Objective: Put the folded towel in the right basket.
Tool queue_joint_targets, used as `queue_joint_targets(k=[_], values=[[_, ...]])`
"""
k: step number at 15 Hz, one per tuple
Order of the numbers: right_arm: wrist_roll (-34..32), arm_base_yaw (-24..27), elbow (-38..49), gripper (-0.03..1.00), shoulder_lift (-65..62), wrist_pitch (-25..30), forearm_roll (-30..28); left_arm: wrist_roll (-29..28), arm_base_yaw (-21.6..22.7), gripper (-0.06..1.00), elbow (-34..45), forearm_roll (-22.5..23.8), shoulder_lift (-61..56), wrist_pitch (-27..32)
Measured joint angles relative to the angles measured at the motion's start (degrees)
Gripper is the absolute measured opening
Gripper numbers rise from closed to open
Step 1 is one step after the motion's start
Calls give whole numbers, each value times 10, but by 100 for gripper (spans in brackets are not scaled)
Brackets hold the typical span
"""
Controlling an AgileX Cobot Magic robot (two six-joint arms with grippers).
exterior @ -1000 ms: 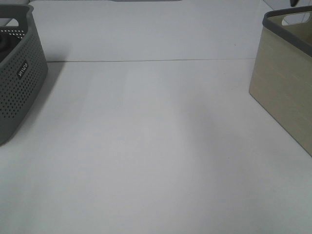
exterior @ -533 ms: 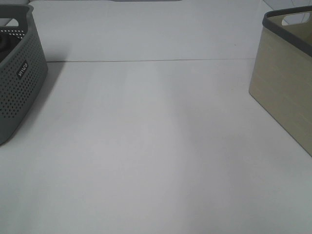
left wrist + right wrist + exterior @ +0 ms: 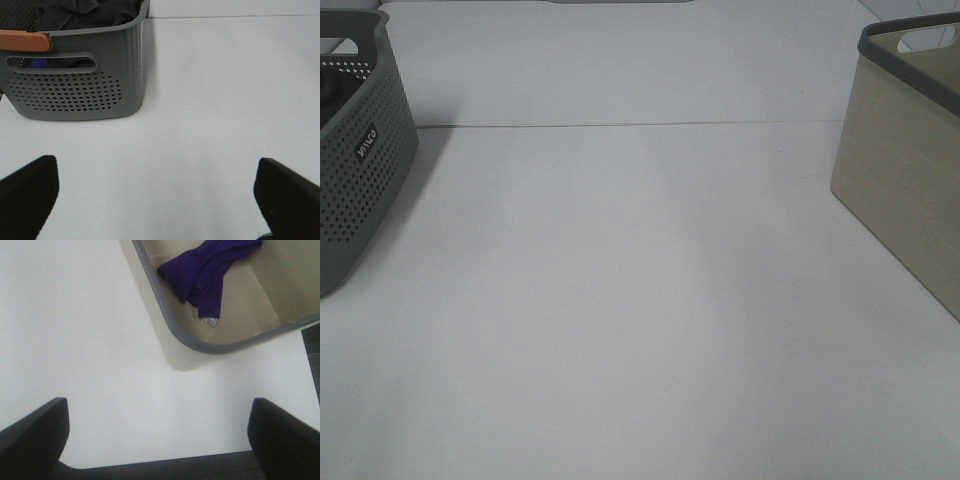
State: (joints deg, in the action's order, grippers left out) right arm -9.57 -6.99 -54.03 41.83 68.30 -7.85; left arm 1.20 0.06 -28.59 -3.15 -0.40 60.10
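Note:
The right basket is beige with a grey rim and stands at the table's right edge. In the right wrist view a purple towel lies bunched on the floor of this basket. My right gripper is open and empty, over bare table just outside the basket's corner. My left gripper is open and empty, over the table a little way from the grey basket. Neither gripper shows in the exterior high view.
A grey perforated basket stands at the table's left edge. In the left wrist view it holds dark cloths and has an orange strip on its rim. The white table lies between the baskets.

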Motion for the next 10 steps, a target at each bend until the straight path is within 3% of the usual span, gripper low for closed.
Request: queue_joint_targets(k=[5,6,10], values=[[9,0,134,93,-206,5,-13,0,0,99,0,0,0,0],[14,0,163,93,-294,14,-13,0,0,99,0,0,0,0],[19,0,186,93,-415,17,-13,0,0,99,0,0,0,0]])
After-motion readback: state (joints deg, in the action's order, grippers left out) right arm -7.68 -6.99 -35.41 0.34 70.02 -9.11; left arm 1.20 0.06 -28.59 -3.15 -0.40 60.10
